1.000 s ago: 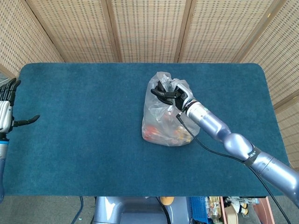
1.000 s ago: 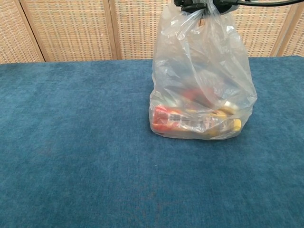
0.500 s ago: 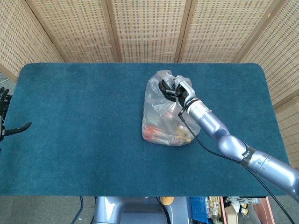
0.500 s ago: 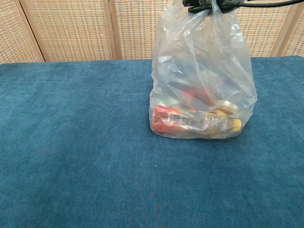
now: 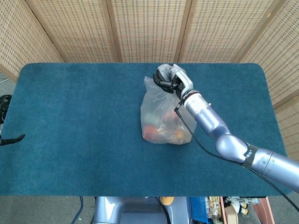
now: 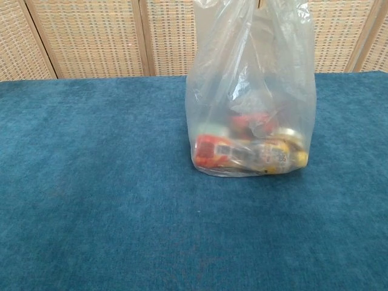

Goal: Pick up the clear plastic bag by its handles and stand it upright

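While you read these, take the bag as the landmark for every place given.
Bag position: clear plastic bag [image 5: 164, 114] sits right of middle on the blue table [image 5: 84, 140], its base on or barely off the cloth; I cannot tell which from the chest view.
Right hand: your right hand [image 5: 172, 78] is above the bag, fingers bunched around the gathered handles [image 5: 163, 72], film drawn taut beneath.
Left hand: only dark fingertips of the left hand [image 5: 5, 119] show, well to the bag's left at the table edge; whether spread or curled, cannot tell.
Contents: red and yellow packaged goods [image 6: 248, 151] lie low in the bag, piled across its bottom.
Risk, slip: thin film could slide through your grip if you loosen early.
Risk, slump: on release the loose upper part will likely collapse or lean, since the load lies flat and uneven.
Risk, tear: a hard pull may stretch the handles.
Writing: labels on the goods are blurred through the plastic; nothing readable, no brand identifiable.
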Robot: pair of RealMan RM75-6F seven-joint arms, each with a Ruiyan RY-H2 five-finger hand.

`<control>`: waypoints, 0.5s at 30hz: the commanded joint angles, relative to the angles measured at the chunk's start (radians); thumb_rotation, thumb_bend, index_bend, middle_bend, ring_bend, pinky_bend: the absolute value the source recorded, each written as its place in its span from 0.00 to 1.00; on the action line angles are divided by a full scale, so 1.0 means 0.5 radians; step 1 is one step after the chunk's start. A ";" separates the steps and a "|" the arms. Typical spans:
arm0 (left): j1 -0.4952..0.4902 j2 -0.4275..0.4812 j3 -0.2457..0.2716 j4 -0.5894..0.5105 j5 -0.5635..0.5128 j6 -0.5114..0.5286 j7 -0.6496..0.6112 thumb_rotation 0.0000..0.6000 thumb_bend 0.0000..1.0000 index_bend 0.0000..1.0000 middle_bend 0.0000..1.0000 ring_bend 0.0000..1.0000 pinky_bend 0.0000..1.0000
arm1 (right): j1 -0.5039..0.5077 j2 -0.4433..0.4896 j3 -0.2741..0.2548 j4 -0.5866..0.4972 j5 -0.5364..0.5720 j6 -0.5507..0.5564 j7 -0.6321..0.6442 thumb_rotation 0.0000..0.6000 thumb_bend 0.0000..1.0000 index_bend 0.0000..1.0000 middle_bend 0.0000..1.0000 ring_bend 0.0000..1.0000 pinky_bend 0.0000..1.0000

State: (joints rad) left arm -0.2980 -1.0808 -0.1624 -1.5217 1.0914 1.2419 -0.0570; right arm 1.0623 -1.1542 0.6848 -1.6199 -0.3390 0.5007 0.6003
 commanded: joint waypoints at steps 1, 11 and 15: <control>0.006 0.009 -0.006 -0.009 0.000 -0.007 0.009 1.00 0.17 0.00 0.00 0.00 0.00 | 0.073 0.077 -0.006 -0.072 0.103 0.063 -0.047 1.00 1.00 0.86 0.89 0.87 1.00; 0.028 0.029 -0.013 -0.037 0.055 -0.010 -0.046 1.00 0.17 0.00 0.00 0.00 0.00 | 0.271 0.281 0.048 -0.215 0.384 0.202 -0.164 1.00 1.00 0.86 0.89 0.87 1.00; 0.037 0.040 -0.019 -0.037 0.071 -0.016 -0.079 1.00 0.17 0.00 0.00 0.00 0.00 | 0.366 0.375 0.071 -0.252 0.513 0.263 -0.235 1.00 1.00 0.86 0.89 0.87 1.00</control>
State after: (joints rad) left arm -0.2803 -1.0621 -0.1710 -1.5403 1.1256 1.2347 -0.0948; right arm 1.2296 -0.9824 0.7142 -1.7349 -0.1053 0.6179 0.4999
